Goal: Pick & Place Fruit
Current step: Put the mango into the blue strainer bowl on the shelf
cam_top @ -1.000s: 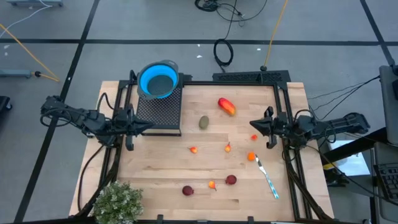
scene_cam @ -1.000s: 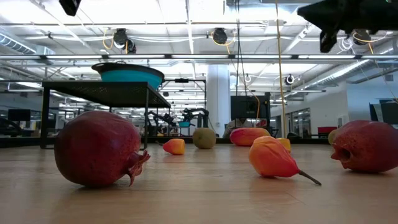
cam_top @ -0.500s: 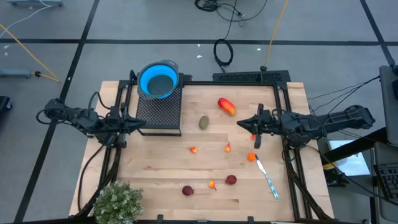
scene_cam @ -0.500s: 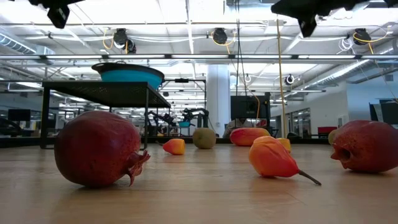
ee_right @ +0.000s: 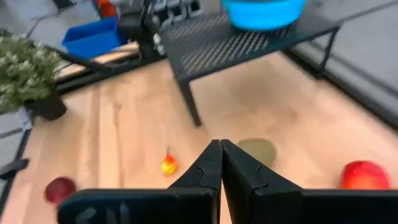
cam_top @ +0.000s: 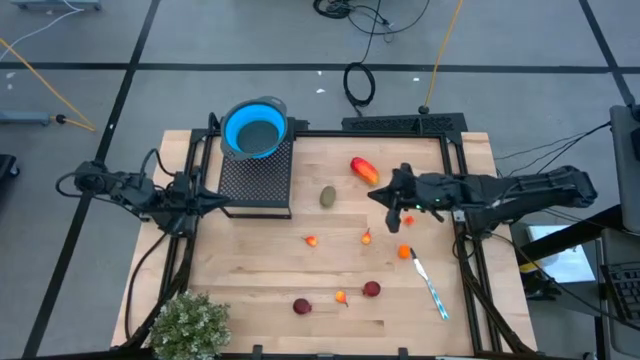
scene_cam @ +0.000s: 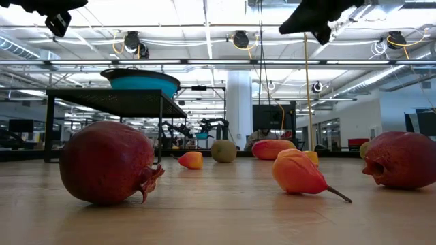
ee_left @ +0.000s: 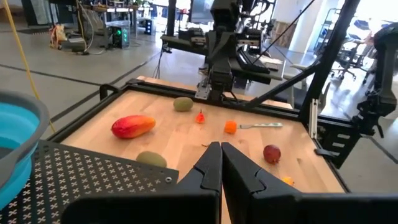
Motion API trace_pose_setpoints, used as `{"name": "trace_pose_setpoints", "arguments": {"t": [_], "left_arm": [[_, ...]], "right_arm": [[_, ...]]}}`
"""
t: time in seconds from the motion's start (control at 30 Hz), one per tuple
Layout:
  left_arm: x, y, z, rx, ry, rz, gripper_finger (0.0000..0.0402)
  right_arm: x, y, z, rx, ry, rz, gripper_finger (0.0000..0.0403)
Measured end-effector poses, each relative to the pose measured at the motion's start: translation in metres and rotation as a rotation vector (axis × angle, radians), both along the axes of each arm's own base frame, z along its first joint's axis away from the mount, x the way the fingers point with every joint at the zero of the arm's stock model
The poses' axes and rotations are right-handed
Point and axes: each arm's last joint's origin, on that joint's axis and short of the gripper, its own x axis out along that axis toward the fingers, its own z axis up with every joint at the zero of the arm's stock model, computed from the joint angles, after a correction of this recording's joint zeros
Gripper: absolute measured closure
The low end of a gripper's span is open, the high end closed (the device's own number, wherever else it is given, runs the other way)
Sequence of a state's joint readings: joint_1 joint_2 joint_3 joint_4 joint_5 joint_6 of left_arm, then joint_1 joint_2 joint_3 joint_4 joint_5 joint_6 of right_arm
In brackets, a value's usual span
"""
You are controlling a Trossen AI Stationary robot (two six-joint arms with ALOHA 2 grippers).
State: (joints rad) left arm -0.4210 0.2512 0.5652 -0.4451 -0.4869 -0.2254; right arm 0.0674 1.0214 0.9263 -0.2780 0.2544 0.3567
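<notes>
We take the black mesh stand (cam_top: 256, 178) carrying the blue bowl (cam_top: 253, 129) as our landmark on the wooden table (cam_top: 250, 270). The fruit lies loose on the table: a glossy red-orange oblong (cam_top: 365, 171) well to the stand's right, a matte olive-brown oval (cam_top: 328, 197) just beside the stand, two dark red balls (cam_top: 302, 306) (cam_top: 371, 289) toward the near edge, and small orange bits (cam_top: 311, 240) between them.

The right gripper (cam_top: 376, 195) hangs in the air beside the red-orange oblong, its fingers (ee_right: 211, 163) pressed together on nothing. The left gripper (cam_top: 232, 200) waits at the stand's left side, fingers (ee_left: 214, 163) likewise closed and empty.

From above we also see a white and blue utensil (cam_top: 430, 286) and a bushy green plant (cam_top: 188, 323) at the corner far below the stand. Only the table-level view shows the surface of the nearest dark red ball (scene_cam: 109, 163), leathery with a small crown, and a stemmed orange bit (scene_cam: 300, 173). Behind lies an open hall with ceiling lights and a white column (scene_cam: 239, 109).
</notes>
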Motion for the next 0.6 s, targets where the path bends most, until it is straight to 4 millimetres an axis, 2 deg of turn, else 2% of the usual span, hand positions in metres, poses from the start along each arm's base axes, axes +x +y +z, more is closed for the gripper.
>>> {"name": "trace_pose_setpoints", "arguments": {"t": [0.6], "left_arm": [[-0.015,0.006,-0.007,0.023,0.027,-0.043,0.0400]], "right_arm": [[0.056,-0.029,0.006,0.003,0.210,-0.040,0.0403]]}}
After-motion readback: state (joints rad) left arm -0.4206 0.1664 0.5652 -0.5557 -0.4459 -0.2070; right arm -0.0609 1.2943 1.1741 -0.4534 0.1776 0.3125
